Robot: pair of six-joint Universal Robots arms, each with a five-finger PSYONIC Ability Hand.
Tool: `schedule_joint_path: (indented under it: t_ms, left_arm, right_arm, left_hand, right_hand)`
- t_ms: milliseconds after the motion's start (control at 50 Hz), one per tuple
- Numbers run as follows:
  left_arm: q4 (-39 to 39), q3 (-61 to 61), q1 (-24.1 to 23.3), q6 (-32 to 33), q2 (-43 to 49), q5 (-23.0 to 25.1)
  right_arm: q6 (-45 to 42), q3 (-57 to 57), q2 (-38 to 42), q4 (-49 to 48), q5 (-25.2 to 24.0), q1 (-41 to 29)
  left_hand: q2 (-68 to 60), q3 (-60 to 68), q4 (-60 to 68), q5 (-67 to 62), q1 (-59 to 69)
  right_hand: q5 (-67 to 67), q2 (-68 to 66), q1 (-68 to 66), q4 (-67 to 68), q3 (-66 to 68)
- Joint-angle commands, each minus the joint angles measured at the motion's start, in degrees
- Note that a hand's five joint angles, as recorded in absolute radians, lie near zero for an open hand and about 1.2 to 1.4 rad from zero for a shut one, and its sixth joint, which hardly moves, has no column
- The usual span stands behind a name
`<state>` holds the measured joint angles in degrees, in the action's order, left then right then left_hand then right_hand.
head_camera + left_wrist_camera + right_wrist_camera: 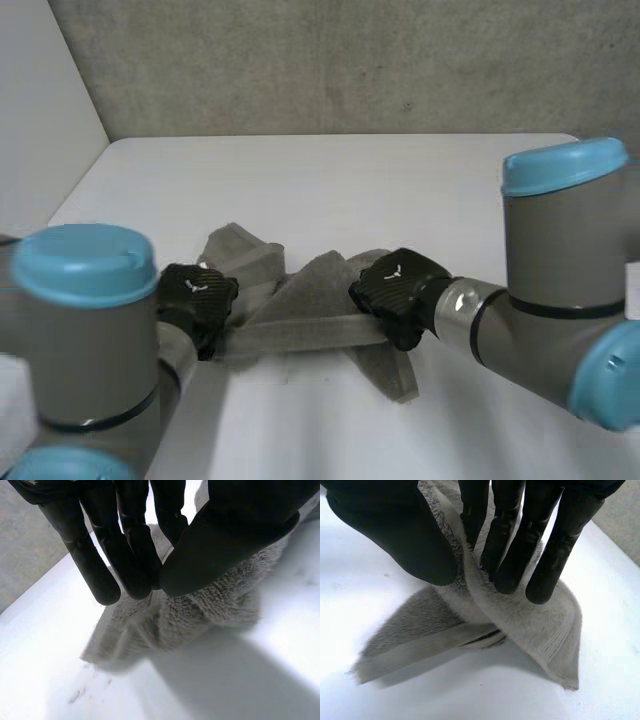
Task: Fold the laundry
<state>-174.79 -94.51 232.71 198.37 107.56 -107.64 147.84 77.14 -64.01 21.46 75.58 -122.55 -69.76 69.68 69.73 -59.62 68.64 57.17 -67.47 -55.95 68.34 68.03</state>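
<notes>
The grey left arm (85, 330) comes in from the near left, with its black left hand (197, 298) raised at the left end of a rumpled grey terry towel (300, 305). In the left wrist view, fingers (127, 555) and thumb pinch a raised fold of it. The towel lies bunched on the white tabletop (400, 190), and a hemmed edge runs from one hand to the other. The black right hand (393, 292), on the right arm (560, 290) angled inward, grips the towel's right end — thumb pressed against fingers (512, 555), cloth draping below.
</notes>
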Motion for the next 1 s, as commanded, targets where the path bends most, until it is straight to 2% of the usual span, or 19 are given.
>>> schedule_joint_path:
  t_ms: [20, 60, 80, 100, 120, 140, 160, 180, 200, 220, 240, 300, 380, 520, 620, 700, 840, 920, 1000]
  left_arm:
    - [-7.39, 12.12, 0.55, 4.83, 9.67, 0.59]
    - [-9.52, 16.73, 0.55, 5.62, 10.83, 0.59]
    - [-11.78, 22.04, 0.55, 6.23, 11.70, 0.68]
    - [-14.15, 27.92, 0.55, 7.02, 12.49, 0.85]
    - [-14.18, 27.98, 0.55, 7.03, 12.50, 0.86]
    - [-16.35, 34.59, 0.55, 7.81, 13.11, 1.03]
    - [-19.07, 40.92, 0.55, 8.43, 13.55, 1.12]
    - [-19.10, 40.99, 0.55, 8.44, 13.55, 1.12]
    - [-22.32, 46.21, 0.55, 8.96, 13.64, 1.12]
    - [-22.35, 46.26, 0.55, 8.96, 13.64, 1.12]
    - [-25.92, 50.26, 0.55, 9.14, 13.64, 1.03]
    - [-32.34, 53.46, 0.64, 9.31, 12.68, 0.50]
    - [-34.22, 50.74, 1.17, 9.23, 10.30, 0.15]
    - [-34.74, 28.81, 1.61, 9.14, 4.25, -0.02]
    - [-35.18, 16.51, 1.61, 8.53, 3.71, -0.29]
    - [-36.67, 5.78, 1.26, 8.26, 4.67, -0.46]
    - [-38.00, -3.82, 0.55, 7.65, 7.04, -1.51]
    - [-37.38, -6.30, -0.59, 7.12, 7.14, -2.04]
    - [-32.74, -9.45, -3.48, 6.85, 5.74, -2.13]
  right_arm:
    - [-1.07, -12.16, 7.13, -7.89, 1.06, -0.59]
    - [-1.24, -15.58, 7.75, -11.75, 2.11, -0.59]
    - [-1.24, -19.10, 8.02, -16.58, 4.38, -0.59]
    - [-1.24, -19.13, 8.02, -16.62, 4.40, -0.59]
    - [-1.33, -22.79, 8.02, -22.45, 7.62, -0.59]
    - [-2.03, -25.61, 7.85, -29.30, 10.96, -0.59]
    - [-2.03, -25.63, 7.84, -29.37, 10.99, -0.59]
    - [-2.12, -27.38, 7.32, -36.68, 13.52, -0.59]
    - [-2.12, -27.39, 7.32, -36.75, 13.54, -0.59]
    - [-2.21, -28.09, 6.36, -44.32, 14.76, -0.59]
    - [-2.30, -27.92, 5.04, -50.49, 15.03, -0.59]
    - [-2.56, -26.26, 3.02, -56.34, 13.55, -0.50]
    - [-2.56, -24.15, 2.31, -55.04, 11.97, -0.06]
    - [-2.56, -16.32, 1.25, -50.37, 8.88, 0.29]
    - [-2.74, -7.73, 1.08, -44.15, 5.29, 0.20]
    - [-2.82, -3.07, 1.34, -39.15, 4.58, -0.15]
    - [-2.38, 6.87, 2.04, -27.80, 4.05, -0.41]
    - [-2.73, 11.00, 1.34, -26.30, 3.87, -0.41]
    - [-2.74, 15.92, -0.06, -26.03, 3.87, -0.06]
  left_hand:
    - [-10.24, 10.32, 10.27, -10.38, 11.36]
    - [-10.24, 10.32, 10.27, -10.38, 11.36]
    - [-10.24, 10.32, 10.27, -10.38, 11.36]
    - [-10.24, 10.32, 10.27, -10.38, 11.36]
    - [-10.24, 10.32, 10.27, -10.38, 11.36]
    - [-10.24, 10.32, 10.27, -10.38, 11.36]
    - [-10.24, 10.32, 10.27, -10.38, 11.36]
    - [-10.24, 10.32, 10.27, -10.38, 11.36]
    - [-10.24, 10.32, 10.27, -10.38, 11.36]
    - [-10.24, 10.32, 10.27, -10.38, 11.36]
    - [-10.24, 10.32, 10.27, -10.38, 11.36]
    - [-10.24, 10.32, 10.27, -10.38, 11.36]
    - [-10.24, 10.32, 10.27, -10.38, 11.36]
    - [-10.24, 10.32, 10.27, -10.38, 11.36]
    - [-10.24, 10.32, 10.27, -10.38, 11.36]
    - [-10.24, 10.32, 10.27, -10.38, 11.36]
    - [-10.24, 10.32, 10.27, -10.38, 11.36]
    - [-10.24, 10.32, 10.27, -10.38, 11.36]
    - [-10.24, 10.32, 10.27, -10.38, 11.36]
  right_hand:
    - [12.83, -12.53, -24.05, 11.66, 11.97]
    - [12.83, -12.53, -24.05, 11.66, 11.97]
    - [12.83, -12.53, -24.05, 11.66, 11.97]
    - [12.83, -12.53, -24.05, 11.66, 11.97]
    - [12.83, -12.53, -24.05, 11.66, 11.97]
    - [12.83, -12.53, -24.05, 11.66, 11.97]
    - [12.83, -12.53, -24.05, 11.66, 11.97]
    - [12.83, -12.53, -24.05, 11.66, 11.97]
    - [12.83, -12.53, -24.05, 11.66, 11.97]
    - [12.83, -12.53, -24.05, 11.66, 11.97]
    - [12.83, -12.53, -24.05, 11.66, 11.97]
    - [12.83, -12.53, -24.05, 11.66, 11.97]
    - [12.83, -12.53, -24.05, 11.66, 11.97]
    - [12.83, -12.53, -24.05, 11.66, 11.97]
    - [12.83, -12.53, -24.05, 11.66, 11.97]
    - [12.83, -12.53, -24.05, 11.66, 11.97]
    - [12.83, -12.53, -24.05, 11.66, 11.97]
    - [12.83, -12.53, -24.05, 11.66, 11.97]
    - [12.83, -12.53, -24.05, 11.66, 11.97]
